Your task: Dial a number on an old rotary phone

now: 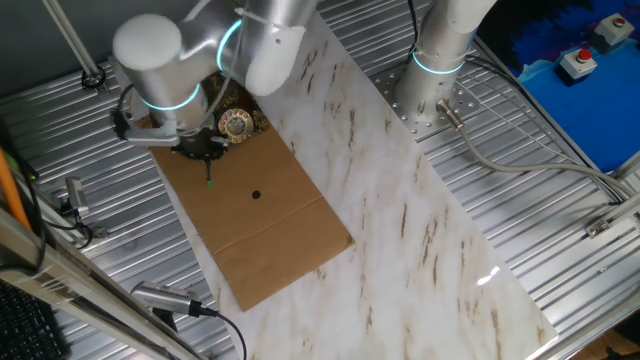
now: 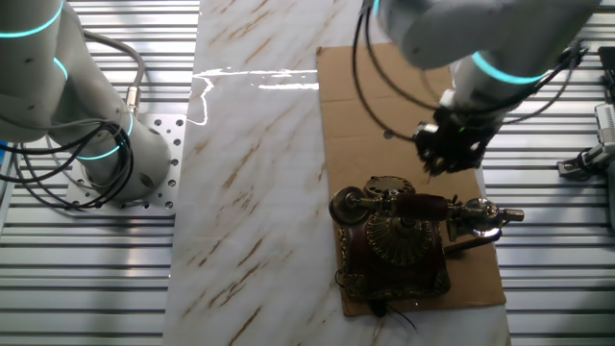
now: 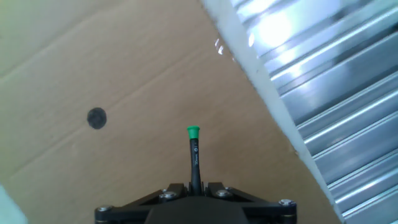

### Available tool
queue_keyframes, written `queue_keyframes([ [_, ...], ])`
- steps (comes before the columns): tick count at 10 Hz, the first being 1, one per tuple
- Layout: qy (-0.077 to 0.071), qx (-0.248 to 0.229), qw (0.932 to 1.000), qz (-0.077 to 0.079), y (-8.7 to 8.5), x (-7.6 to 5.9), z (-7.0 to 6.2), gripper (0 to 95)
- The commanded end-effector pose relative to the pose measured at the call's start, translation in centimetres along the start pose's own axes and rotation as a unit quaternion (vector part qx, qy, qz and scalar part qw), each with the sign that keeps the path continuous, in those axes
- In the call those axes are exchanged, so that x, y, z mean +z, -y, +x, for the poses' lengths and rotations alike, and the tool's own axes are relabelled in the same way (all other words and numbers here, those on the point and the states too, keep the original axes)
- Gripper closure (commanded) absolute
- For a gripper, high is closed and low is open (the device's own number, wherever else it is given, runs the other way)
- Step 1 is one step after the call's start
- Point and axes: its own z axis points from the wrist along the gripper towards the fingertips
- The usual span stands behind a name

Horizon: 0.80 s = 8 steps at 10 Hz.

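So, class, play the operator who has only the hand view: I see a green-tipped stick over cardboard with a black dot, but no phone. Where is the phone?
Observer: The old rotary phone stands on one end of the cardboard, outside your frame.
Operator: Is my tool touching it?
Observer: No. In one fixed view, the green tip of the stick hangs over bare cardboard, apart from the dial.
Operator: And the receiver?
Observer: The handset lies across the top of the phone.
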Motion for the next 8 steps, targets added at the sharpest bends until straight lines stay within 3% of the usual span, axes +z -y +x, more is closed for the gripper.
queue_keyframes([
  [1,0.029,0.029,0.9991,-0.012,-1.1,-1.5,0.0,95.0],
  [4,0.058,0.043,0.997,-0.03,-2.0,-2.4,1.2,95.0],
  [5,0.055,0.038,0.9973,-0.032,-2.0,-2.5,1.4,95.0],
  [8,0.037,0.038,0.997,-0.056,-2.7,-3.2,1.8,95.0],
])
